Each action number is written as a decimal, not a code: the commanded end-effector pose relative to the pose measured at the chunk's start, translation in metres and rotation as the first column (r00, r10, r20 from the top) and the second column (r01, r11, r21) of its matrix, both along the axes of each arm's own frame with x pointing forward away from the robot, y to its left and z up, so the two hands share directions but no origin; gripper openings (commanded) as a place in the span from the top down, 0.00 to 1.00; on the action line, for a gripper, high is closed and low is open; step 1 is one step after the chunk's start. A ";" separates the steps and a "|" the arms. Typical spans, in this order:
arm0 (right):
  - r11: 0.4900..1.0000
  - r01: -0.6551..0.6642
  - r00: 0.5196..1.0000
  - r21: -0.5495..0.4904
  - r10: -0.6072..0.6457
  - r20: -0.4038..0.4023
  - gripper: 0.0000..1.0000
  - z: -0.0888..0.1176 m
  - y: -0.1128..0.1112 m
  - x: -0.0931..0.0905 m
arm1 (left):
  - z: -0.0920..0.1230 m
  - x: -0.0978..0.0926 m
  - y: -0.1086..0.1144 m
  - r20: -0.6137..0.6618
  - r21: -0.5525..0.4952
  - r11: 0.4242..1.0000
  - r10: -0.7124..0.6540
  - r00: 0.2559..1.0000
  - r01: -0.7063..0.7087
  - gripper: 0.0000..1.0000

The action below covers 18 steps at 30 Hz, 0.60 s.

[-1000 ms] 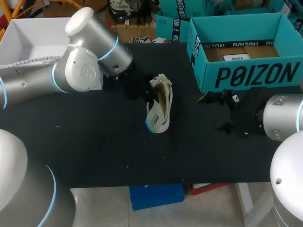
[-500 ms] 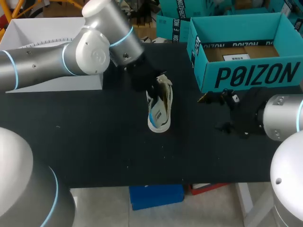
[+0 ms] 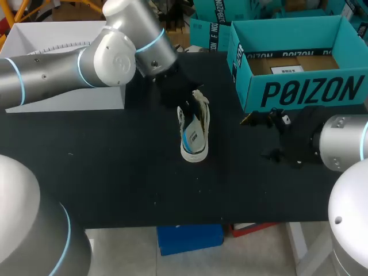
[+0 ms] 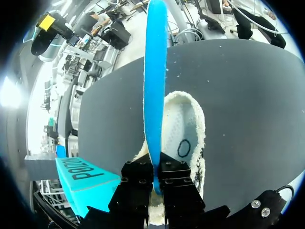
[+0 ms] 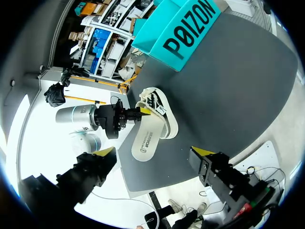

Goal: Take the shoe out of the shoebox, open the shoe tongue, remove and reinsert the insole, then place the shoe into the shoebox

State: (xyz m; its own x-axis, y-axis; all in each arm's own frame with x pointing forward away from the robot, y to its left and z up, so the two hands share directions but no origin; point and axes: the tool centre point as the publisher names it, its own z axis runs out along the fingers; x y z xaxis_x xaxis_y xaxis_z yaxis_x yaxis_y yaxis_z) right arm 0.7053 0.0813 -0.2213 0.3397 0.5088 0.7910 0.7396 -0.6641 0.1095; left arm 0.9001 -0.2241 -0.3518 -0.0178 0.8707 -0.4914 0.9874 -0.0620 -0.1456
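In the last second my left arm shifts slightly over the middle of the surface (image 3: 115, 172), and the shoe (image 3: 194, 135) goes with it, rolling from a lean to a more upright stand and sliding slightly toward the front edge. In the last half of that second the motion nearly stops. My left end effector (image 4: 156, 174) is clenched on the blue insole (image 4: 155, 71), which rises edge-on from between the 2 fingers, with the shoe's pale opening just behind it. I judge from this that the insole step is in hand. The insole looks partly out of the shoe, but I cannot tell whether it is coming out or going back in. The shoe sits mid-surface toward the rear, left of the teal shoebox (image 3: 299, 92), which stands open at the rear right corner. My right end effector (image 5: 152, 164) has not moved. It hangs released near the right edge, in front of the shoebox, holding nothing.
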 end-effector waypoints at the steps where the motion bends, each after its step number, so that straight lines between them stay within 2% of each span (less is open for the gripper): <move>1: 0.991 0.131 0.988 -0.030 -0.129 0.081 0.00 -0.006 0.003 -0.006 | 0.001 0.003 -0.005 -0.002 0.006 1.000 -0.016 1.000 0.016 1.00; 7: 0.991 0.131 0.988 -0.030 -0.129 0.081 0.00 -0.006 0.003 -0.006 | -0.002 0.005 -0.010 -0.001 -0.001 1.000 -0.031 1.000 0.031 1.00; 12: 0.991 0.131 0.988 -0.030 -0.129 0.081 0.00 -0.006 0.003 -0.006 | -0.012 0.007 -0.005 -0.007 -0.001 1.000 -0.017 1.000 0.017 1.00; 18: 0.991 0.131 0.988 -0.030 -0.129 0.081 0.00 -0.006 0.003 -0.006 | -0.016 0.000 0.003 -0.006 0.000 1.000 -0.002 1.000 0.002 1.00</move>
